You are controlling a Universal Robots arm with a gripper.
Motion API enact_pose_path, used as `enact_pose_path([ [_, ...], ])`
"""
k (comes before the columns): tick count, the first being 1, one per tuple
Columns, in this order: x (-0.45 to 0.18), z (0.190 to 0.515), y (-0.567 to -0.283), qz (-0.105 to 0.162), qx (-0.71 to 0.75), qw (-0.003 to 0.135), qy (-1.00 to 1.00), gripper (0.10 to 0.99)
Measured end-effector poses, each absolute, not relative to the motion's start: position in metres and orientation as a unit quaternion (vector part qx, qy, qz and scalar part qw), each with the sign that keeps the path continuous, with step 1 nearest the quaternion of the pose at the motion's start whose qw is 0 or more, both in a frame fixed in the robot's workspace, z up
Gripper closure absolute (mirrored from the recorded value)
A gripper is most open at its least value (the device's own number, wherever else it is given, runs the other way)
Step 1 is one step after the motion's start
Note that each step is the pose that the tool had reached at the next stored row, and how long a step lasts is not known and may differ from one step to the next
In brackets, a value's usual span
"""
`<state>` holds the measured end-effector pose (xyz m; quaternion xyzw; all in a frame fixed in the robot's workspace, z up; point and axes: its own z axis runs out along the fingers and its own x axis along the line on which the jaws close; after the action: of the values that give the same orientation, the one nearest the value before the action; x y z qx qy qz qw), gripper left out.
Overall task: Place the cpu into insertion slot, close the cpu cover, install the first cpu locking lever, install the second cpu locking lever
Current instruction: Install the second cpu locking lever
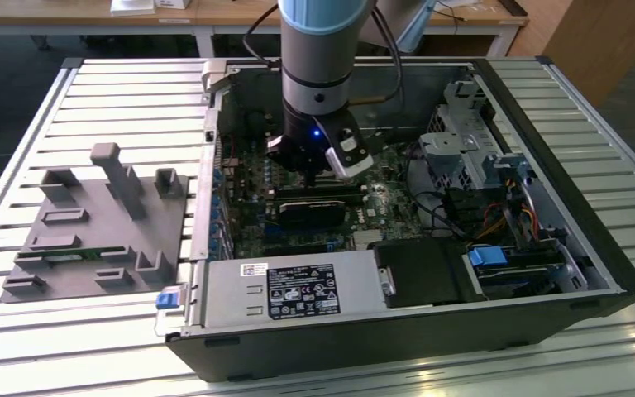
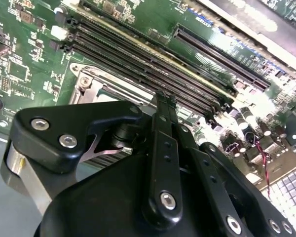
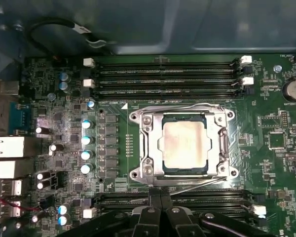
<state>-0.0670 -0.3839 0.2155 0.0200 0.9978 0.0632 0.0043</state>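
Observation:
The cpu, a dull silver square, lies flat in the insertion slot on the green board. The silver cpu cover lies down over it, framing the chip's top. Thin wire levers run along the two sides of the cover, one at the edge nearest my fingertips and one at the far edge. My gripper hangs just beside the socket over the memory slots, shut with nothing between its fingers. In the second wrist view its black fingers meet at the tip beside the socket frame. The exterior view shows the gripper low inside the open computer case.
Long black memory slots flank the socket on both sides. A row of capacitors stands beside it. The case holds a power supply, a drive cage and cables. A grey fixture tray sits on the slatted table at the exterior view's left.

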Motion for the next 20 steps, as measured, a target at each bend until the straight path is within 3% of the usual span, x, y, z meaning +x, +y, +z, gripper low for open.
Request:
enact_pose_path([
  [20, -0.075, 0.204, -0.389, 0.077, 0.020, 0.004, 0.997, 0.980],
])
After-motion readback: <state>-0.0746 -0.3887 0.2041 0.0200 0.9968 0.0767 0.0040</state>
